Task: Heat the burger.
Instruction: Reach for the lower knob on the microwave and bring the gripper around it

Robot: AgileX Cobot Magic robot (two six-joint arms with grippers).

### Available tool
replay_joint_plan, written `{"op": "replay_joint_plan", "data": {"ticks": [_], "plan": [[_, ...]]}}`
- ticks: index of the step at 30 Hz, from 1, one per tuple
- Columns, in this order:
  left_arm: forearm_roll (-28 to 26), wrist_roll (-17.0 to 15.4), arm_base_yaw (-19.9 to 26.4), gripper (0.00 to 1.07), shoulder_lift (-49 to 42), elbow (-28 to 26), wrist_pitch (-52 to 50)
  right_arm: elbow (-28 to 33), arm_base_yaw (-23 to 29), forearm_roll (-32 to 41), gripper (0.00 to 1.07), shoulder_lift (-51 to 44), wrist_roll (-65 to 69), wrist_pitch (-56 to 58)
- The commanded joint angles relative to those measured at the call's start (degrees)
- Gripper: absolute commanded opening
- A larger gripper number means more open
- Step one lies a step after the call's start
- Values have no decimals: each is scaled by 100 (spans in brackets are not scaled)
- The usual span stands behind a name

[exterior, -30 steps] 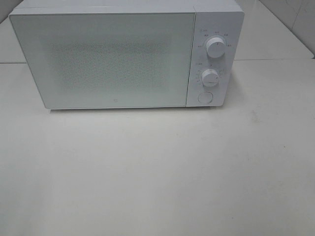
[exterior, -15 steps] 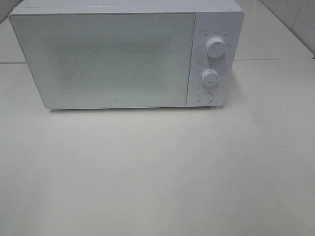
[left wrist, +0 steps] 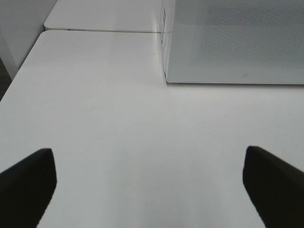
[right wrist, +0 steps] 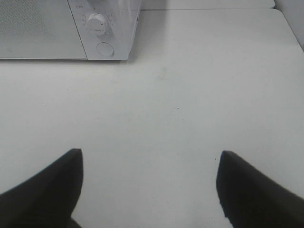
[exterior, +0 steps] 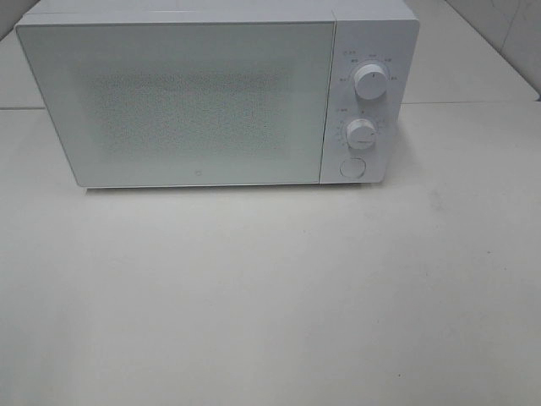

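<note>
white microwave (exterior: 194, 101), door shut, stands on the white table (exterior: 270, 296).

Shut microwave (exterior: 177, 101) blocks the back; table (exterior: 270, 296) passable

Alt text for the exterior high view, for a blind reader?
A white microwave, door shut, stands at the back of a white table, with an upper dial, a lower dial and a round button on its right-hand panel. No burger is in sight.

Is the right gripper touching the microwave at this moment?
Apart. The right wrist view shows a wide stretch of white table lying between the open right gripper and the front of the microwave.
</note>
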Motion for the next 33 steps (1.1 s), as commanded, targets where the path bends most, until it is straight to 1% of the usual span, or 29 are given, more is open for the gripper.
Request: {"op": "replay_joint_plan", "data": {"ticks": [1, 5, 10, 12, 19, 28, 33], "plan": [[-29, 0, 6, 102, -160, 6, -29, 6, -34, 6, 75, -155, 29, -40], [-29, 0, 6, 102, -160, 6, -29, -63, -34, 103, 75, -149, 57, -115], [-29, 0, 6, 102, -160, 6, -29, -229, -34, 178, 75, 115, 138, -441], [-29, 0, 6, 102, -160, 6, -29, -229, -34, 178, 75, 390, 286, -882], [-29, 0, 6, 102, -160, 6, -29, -229, -34, 172, 75, 1026, 286, -1581], [-29, 0, 6, 102, -160, 6, -29, -229, -34, 160, 75, 1851, 286, -2807], [-29, 0, 6, 102, -160, 6, -29, -229, -34, 109, 75, 2280, 286, -3111]]}}
